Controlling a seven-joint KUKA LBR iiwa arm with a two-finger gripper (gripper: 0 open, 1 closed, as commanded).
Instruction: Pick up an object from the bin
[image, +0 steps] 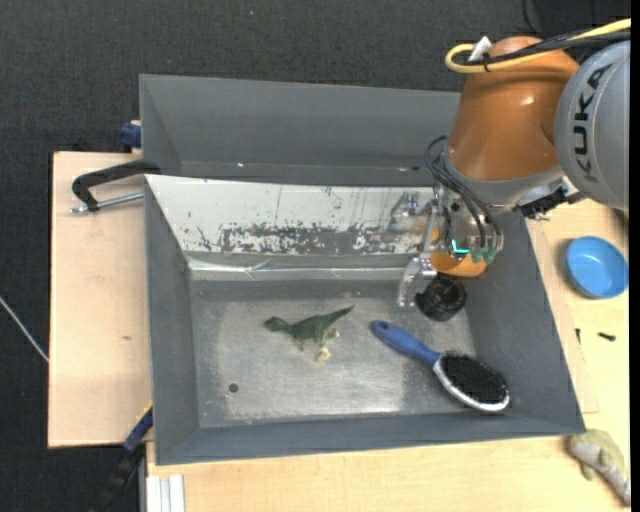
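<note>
**Pick not yet completed: the gripper (432, 275) is hanging low at the right rear of the bin (300, 120), with nothing visibly lifted.**
The arm is reaching in from the right, with its orange wrist cover (505, 110) leaning over the rim and the tool pointing down. Whether the tool is apart or together cannot be told. A black round object (442, 298) is lying directly beneath it. The blue-handled brush (445, 366) and green toy dinosaur (312, 328) are lying untouched. Grasp and lift are judged to be remaining.

Gripper (425, 287) beside perhaps a black cap (441, 299), green toy dinosaur (312, 327), blue-handled brush (446, 368)
</note>
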